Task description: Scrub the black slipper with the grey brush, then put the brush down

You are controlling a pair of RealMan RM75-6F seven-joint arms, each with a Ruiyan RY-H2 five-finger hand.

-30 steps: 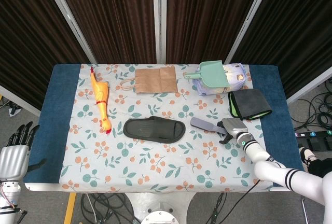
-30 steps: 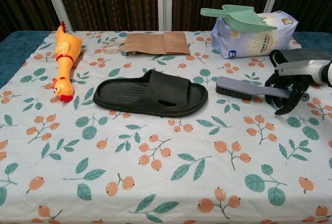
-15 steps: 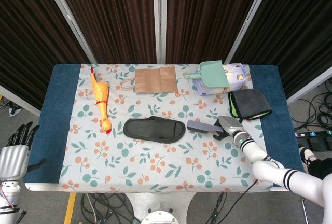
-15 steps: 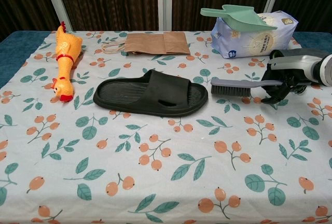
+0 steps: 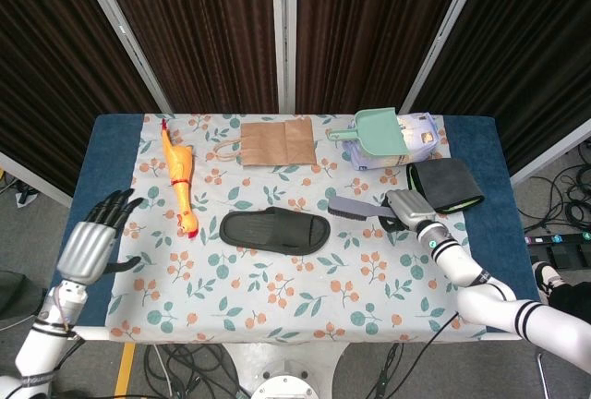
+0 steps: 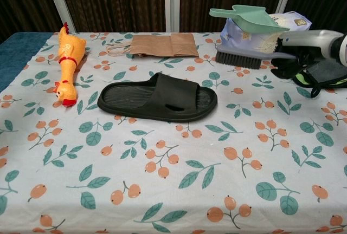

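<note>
You have the grey brush (image 6: 246,56) in your right hand (image 6: 303,55), gripped by its handle with the bristles pointing down, and it hangs clear of the tablecloth (image 5: 277,274). So the pick-up looks done; the scrubbing, as far as I can judge, has not begun, because the bristles are not touching the black slipper (image 6: 157,97). The slipper lies flat on the cloth, to the left of your right hand and nearer the table's front edge, with the brush head just beyond its toe end and above it. What is left: bring the brush down and across onto the slipper, work it over the top, then set the brush on the cloth. Your left hand (image 5: 90,242) holds nothing, fingers spread, over the table's left edge, well apart from the slipper, beside the rubber chicken (image 5: 178,183).
</note>
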